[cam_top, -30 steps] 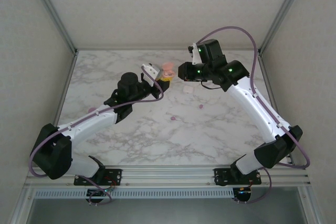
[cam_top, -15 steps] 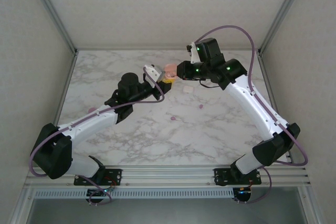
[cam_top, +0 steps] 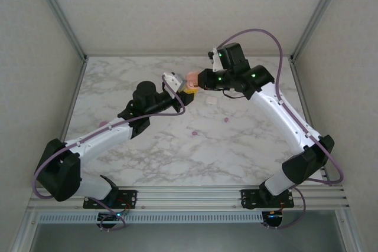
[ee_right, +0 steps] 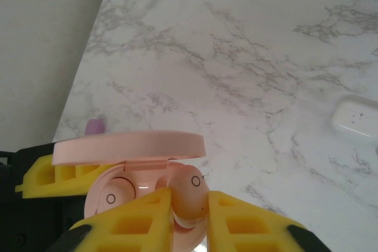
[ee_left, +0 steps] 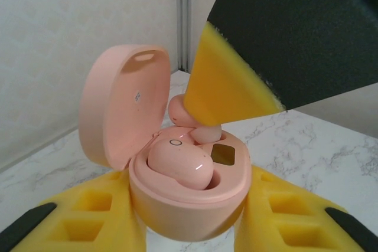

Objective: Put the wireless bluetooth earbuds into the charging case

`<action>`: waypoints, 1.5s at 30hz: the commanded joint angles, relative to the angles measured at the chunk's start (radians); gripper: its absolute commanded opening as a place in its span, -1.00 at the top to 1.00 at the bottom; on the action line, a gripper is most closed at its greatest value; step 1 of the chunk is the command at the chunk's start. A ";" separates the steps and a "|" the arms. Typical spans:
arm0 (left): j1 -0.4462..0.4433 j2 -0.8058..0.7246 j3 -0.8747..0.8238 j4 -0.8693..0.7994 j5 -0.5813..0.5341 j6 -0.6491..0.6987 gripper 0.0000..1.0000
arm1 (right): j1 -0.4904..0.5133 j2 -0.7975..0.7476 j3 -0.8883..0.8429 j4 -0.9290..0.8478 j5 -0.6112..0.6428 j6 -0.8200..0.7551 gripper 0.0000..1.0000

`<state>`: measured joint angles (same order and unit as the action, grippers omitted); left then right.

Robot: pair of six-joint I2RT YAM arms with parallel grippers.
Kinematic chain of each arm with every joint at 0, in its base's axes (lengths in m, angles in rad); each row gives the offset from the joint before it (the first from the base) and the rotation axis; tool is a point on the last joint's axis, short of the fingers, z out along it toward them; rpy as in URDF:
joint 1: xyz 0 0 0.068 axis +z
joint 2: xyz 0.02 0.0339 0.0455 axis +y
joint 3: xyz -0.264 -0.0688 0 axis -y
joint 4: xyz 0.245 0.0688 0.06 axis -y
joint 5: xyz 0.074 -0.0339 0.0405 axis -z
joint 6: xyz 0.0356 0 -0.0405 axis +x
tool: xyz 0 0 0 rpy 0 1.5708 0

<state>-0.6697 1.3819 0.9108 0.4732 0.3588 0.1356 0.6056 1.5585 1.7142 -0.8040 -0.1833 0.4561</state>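
Grips open pink charging case (ee_left: 177, 202) in left gripper (ee_left: 189, 228), lid (ee_left: 121, 107) tilted back. Holds one pink earbud (ee_left: 177, 163) seated inside, between left fingers. Pinches second pink earbud (ee_right: 192, 190) in right gripper (ee_right: 188, 205), fingertips at case's free well.

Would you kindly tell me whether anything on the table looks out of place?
Yes: one purple piece and a second purple piece lie loose on the marble table, apart from any case, and a white case sits alone nearby. Damage is too small to tell.
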 commanded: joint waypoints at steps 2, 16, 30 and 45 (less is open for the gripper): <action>-0.013 -0.018 0.036 0.045 0.032 0.001 0.62 | 0.007 0.018 0.024 -0.003 -0.005 -0.033 0.62; -0.013 -0.019 0.040 0.100 0.025 -0.035 0.62 | 0.017 0.005 0.051 -0.073 -0.019 -0.150 0.54; -0.013 -0.037 0.046 0.105 0.046 -0.038 0.62 | 0.017 -0.012 0.067 -0.081 -0.017 -0.170 0.48; -0.013 -0.045 0.045 0.103 0.057 -0.037 0.63 | 0.012 -0.095 0.072 -0.060 -0.003 -0.136 0.30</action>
<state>-0.6727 1.3731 0.9192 0.5144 0.3889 0.1081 0.6140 1.5253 1.7561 -0.8661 -0.2047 0.3042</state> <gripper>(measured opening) 0.346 0.346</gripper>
